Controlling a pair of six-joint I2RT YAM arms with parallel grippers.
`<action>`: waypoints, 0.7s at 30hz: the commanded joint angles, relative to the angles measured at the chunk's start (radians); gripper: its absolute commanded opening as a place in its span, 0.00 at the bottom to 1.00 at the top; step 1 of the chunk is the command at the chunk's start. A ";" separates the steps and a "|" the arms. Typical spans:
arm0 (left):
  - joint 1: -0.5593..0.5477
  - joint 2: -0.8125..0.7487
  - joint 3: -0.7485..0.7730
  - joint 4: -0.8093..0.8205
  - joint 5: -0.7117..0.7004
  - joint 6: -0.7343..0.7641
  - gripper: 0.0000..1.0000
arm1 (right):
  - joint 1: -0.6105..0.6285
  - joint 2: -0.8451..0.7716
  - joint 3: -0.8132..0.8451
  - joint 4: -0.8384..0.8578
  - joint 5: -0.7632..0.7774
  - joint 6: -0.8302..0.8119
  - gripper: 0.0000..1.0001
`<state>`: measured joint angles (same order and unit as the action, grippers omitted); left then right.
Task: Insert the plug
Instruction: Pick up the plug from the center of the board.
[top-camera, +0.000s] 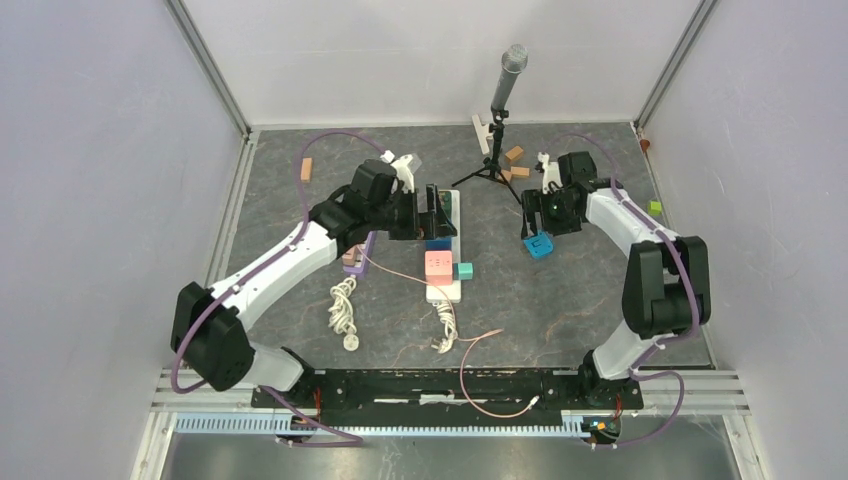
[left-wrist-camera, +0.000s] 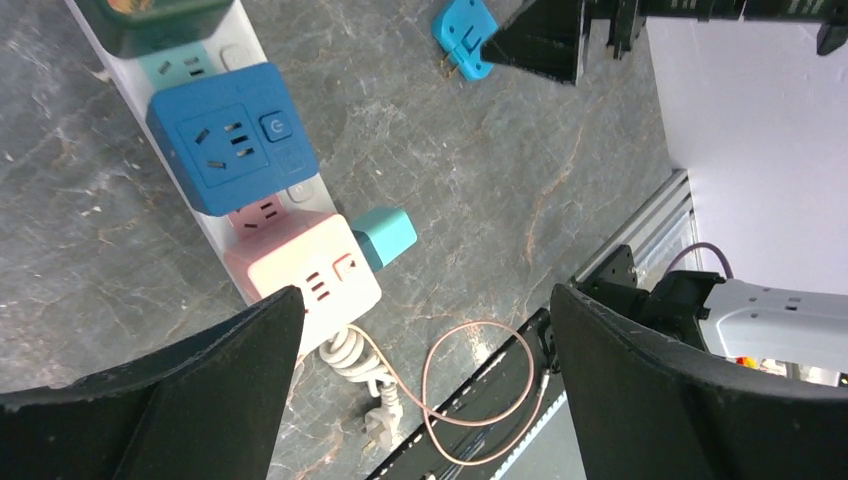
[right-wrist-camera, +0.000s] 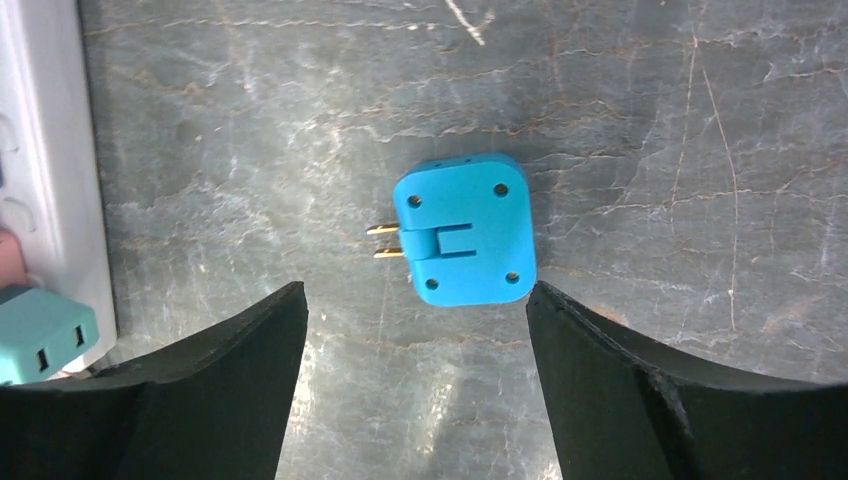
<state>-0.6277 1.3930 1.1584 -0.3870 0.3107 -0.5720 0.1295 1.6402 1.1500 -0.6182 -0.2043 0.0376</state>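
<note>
Worktop, grey and marbled, carried a white power strip near its middle, running away from the arm bases. Left end effector hovered over the far part of the strip with its fingers spread wide and nothing between them. Right end effector hung over the blue plug, also wide open and gripping nothing.

On the strip sat a dark blue socket cube and a pink socket cube. A small teal adapter sat against the pink cube's side.

The blue plug lay flat on bare worktop, well apart from the strip on its right side. Its two brass prongs pointed toward the strip.

Judgement: insertion not yet begun, plug not yet grasped. Left to do: close on the plug, lift it, carry it to the strip, line the prongs up with a free socket, press home.
</note>
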 joint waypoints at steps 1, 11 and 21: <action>-0.006 0.061 0.037 0.019 0.063 -0.044 0.98 | -0.059 0.077 0.031 0.057 -0.049 0.042 0.85; -0.085 0.211 0.245 -0.061 0.033 0.260 1.00 | -0.081 0.167 0.020 0.093 -0.212 0.060 0.84; -0.187 0.559 0.576 -0.127 0.121 0.616 1.00 | -0.201 -0.019 -0.147 0.142 -0.218 0.149 0.87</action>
<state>-0.7643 1.8328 1.6073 -0.4732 0.4068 -0.1635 0.0143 1.7302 1.0431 -0.5144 -0.4152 0.1261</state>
